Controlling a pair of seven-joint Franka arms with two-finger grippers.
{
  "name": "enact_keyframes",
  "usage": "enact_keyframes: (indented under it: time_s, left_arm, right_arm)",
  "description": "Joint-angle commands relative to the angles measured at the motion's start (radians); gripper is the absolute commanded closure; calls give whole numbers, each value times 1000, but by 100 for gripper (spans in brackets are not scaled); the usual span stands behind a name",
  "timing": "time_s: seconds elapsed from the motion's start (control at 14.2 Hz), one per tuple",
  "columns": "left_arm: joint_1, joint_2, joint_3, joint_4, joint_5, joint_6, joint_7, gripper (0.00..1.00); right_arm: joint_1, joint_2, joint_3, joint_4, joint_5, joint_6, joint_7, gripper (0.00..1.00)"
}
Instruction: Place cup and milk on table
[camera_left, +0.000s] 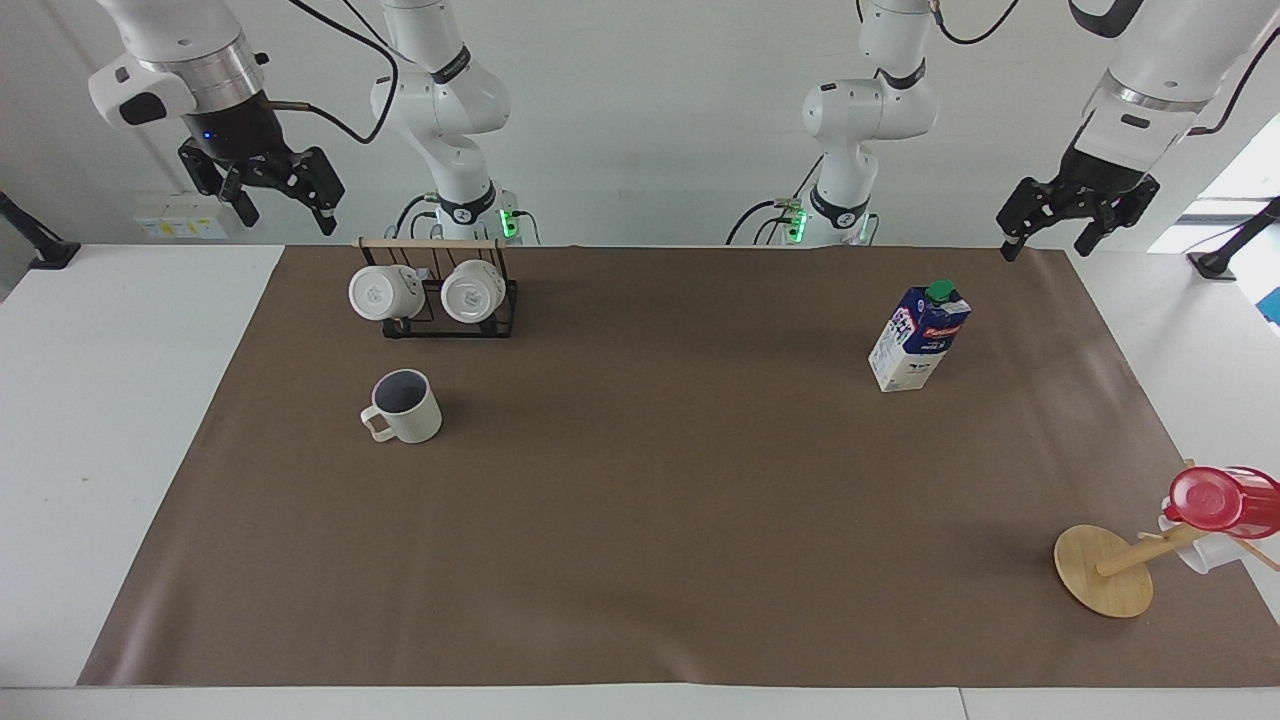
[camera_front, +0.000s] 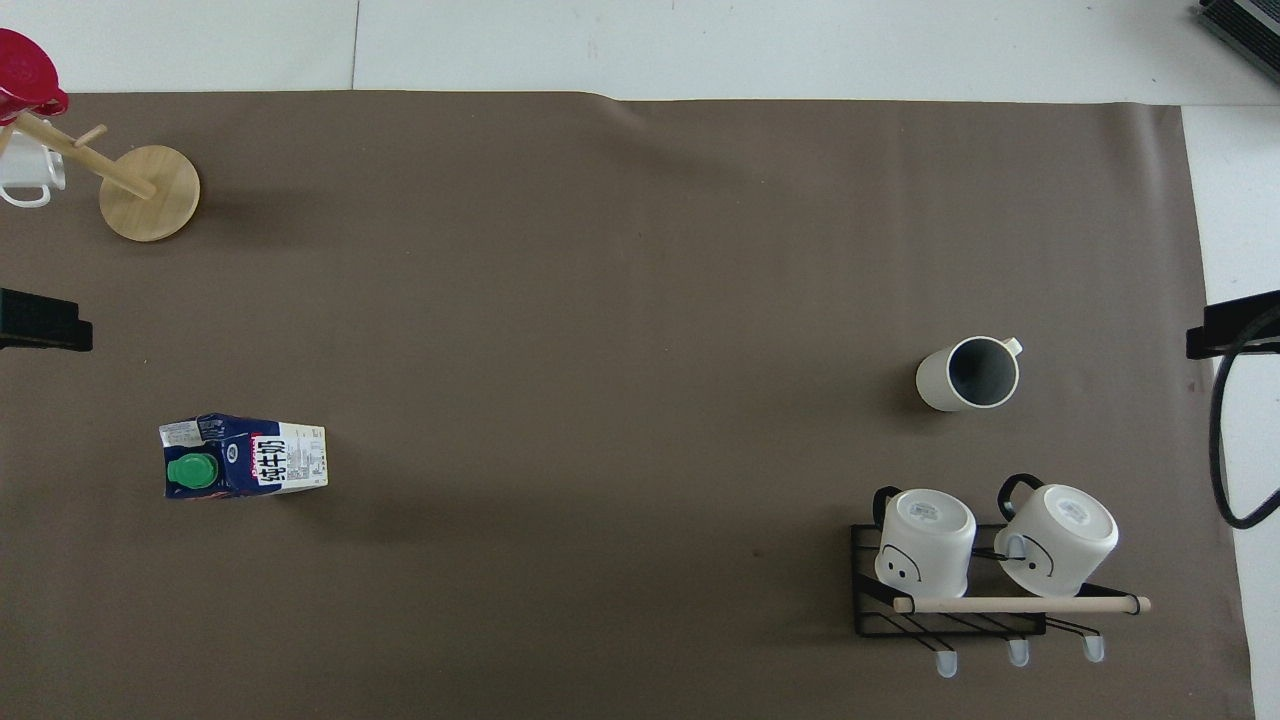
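The cream-white cup (camera_left: 405, 406) with a dark interior stands upright on the brown mat (camera_left: 660, 520) toward the right arm's end; it also shows in the overhead view (camera_front: 970, 373). The milk carton (camera_left: 920, 337) with a green cap stands upright on the mat toward the left arm's end, also in the overhead view (camera_front: 245, 457). My right gripper (camera_left: 283, 207) hangs open and empty in the air over the mat's right side. My left gripper (camera_left: 1050, 238) hangs open and empty over the mat's left side. Neither touches anything.
A black wire rack (camera_left: 450, 315) holds two white mugs (camera_front: 925, 540), nearer to the robots than the cup. A wooden mug tree (camera_left: 1105, 570) with a red cup (camera_left: 1225, 500) and a white mug stands at the left arm's end, farther from the robots than the milk.
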Motion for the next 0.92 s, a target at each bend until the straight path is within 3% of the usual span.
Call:
enact_keyframes:
  time_s: [0.0,0.85]
  left_arm:
    - [-2,-5,-1,7,1,-7,9,0]
    - [-3,-5,-7,7,1,-12,-2,0]
  right_arm:
    - [3,-12,-5,-21,12,5,17,0]
    - [-2,-28,-4,-50,14,8,12,0]
